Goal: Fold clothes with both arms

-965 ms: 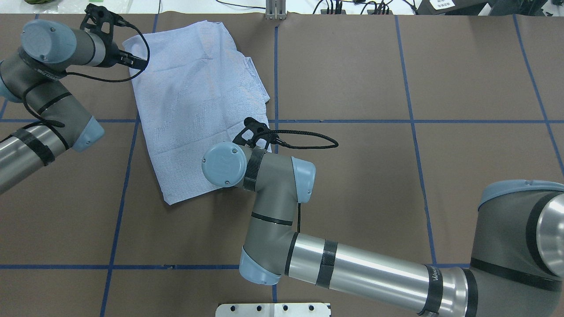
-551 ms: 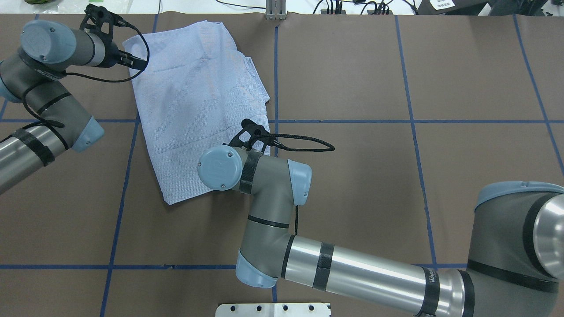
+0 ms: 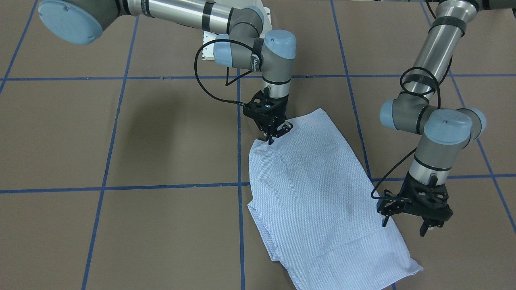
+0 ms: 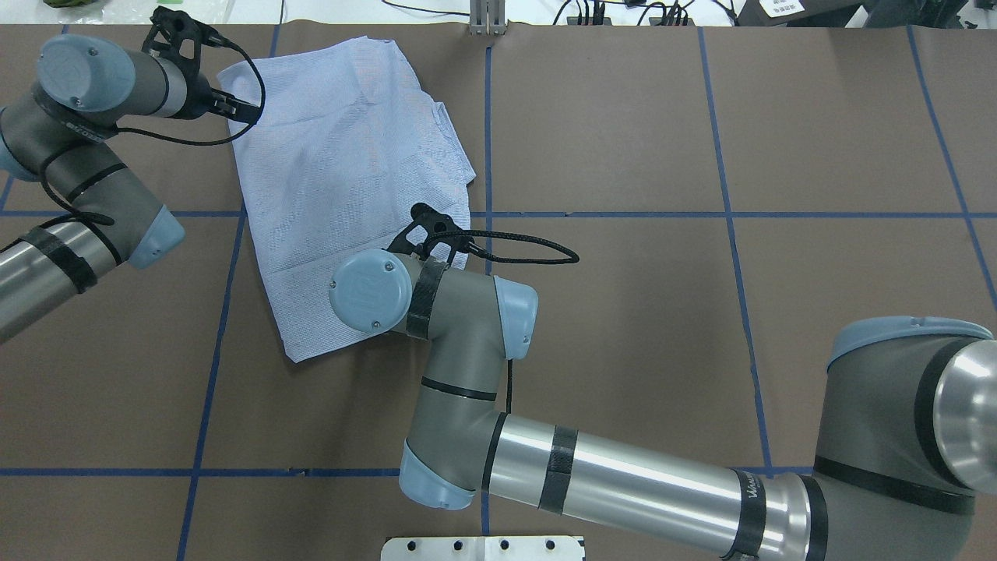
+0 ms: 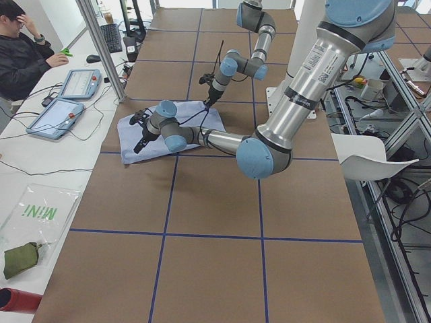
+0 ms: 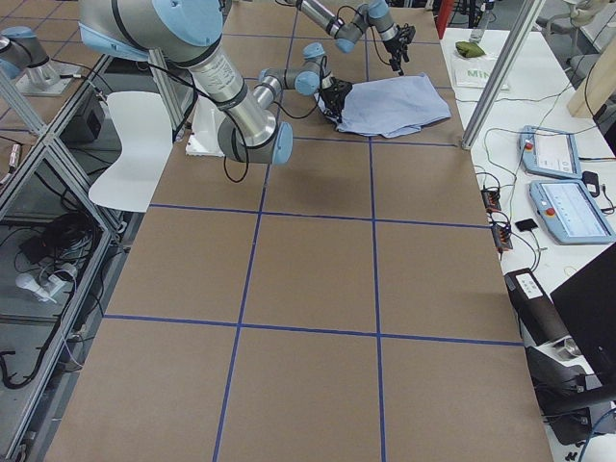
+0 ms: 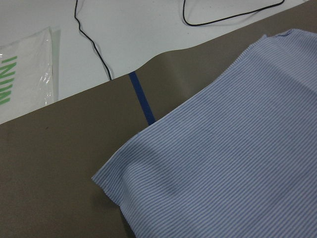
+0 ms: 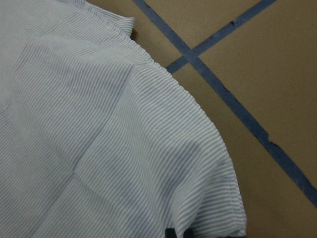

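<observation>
Your striped shirt (image 4: 350,156) lies folded flat on the table (image 4: 701,312), far out on the robot's left. It's light, limp cloth, so pinch corners and edges. The left gripper (image 3: 404,227) hangs spread and empty beside one edge. The right gripper (image 3: 275,135) sits at the near corner, and it grips the cloth. Collar, buttons and sleeves are hidden.

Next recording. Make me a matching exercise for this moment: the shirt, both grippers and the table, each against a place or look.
Things:
1. shirt
2. left gripper
3. right gripper
4. table

Descriptions:
a. brown, crossed by blue tape lines
b. at the shirt's end nearest the robot
c. finely striped, lying on the table
d. open, at the shirt's far end

Pairs: 1-c, 2-d, 3-b, 4-a
</observation>
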### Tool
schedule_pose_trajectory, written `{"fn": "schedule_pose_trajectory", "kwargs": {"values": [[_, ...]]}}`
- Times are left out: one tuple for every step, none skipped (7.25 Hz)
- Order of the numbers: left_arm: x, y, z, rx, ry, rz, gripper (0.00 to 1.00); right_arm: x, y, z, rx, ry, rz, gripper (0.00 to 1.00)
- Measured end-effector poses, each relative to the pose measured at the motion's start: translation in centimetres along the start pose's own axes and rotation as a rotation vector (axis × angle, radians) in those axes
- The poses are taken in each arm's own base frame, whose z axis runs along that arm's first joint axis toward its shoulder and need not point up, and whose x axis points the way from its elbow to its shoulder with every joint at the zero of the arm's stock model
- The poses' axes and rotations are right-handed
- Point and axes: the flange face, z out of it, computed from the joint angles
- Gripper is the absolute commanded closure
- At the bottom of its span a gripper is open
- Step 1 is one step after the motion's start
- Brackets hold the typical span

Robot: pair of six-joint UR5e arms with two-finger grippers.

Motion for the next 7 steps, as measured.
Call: {"fn": "schedule_pose_trajectory", "kwargs": {"values": [[0.4,-0.1,-0.4,-0.003,0.023,0.000,0.00,-0.1,-0.6,-0.2,0.003,-0.007,0.000,1.00],[0.9,0.2,-1.5,-0.010,0.067,-0.011,0.00,0.3,-1.8,-0.5,0.006,-0.018,-0.005,1.00],[1.5,1.1,-3.5,-0.018,0.129,-0.053,0.00,1.7,-3.0,-0.8,0.006,-0.032,-0.023,1.00],[2.2,2.4,-6.6,-0.026,0.196,-0.142,0.00,3.6,-4.1,-1.2,0.003,-0.047,-0.037,1.00],[3.4,4.1,-9.6,-0.032,0.250,-0.237,0.00,4.7,-4.6,-1.6,0.001,-0.057,-0.043,1.00],[5.6,6.6,-12.8,-0.047,0.305,-0.315,0.00,5.1,-4.8,-1.8,0.000,-0.063,-0.043,1.00],[8.4,9.2,-15.7,-0.067,0.353,-0.395,0.00,5.2,-4.8,-1.9,0.000,-0.065,-0.042,1.00]]}}
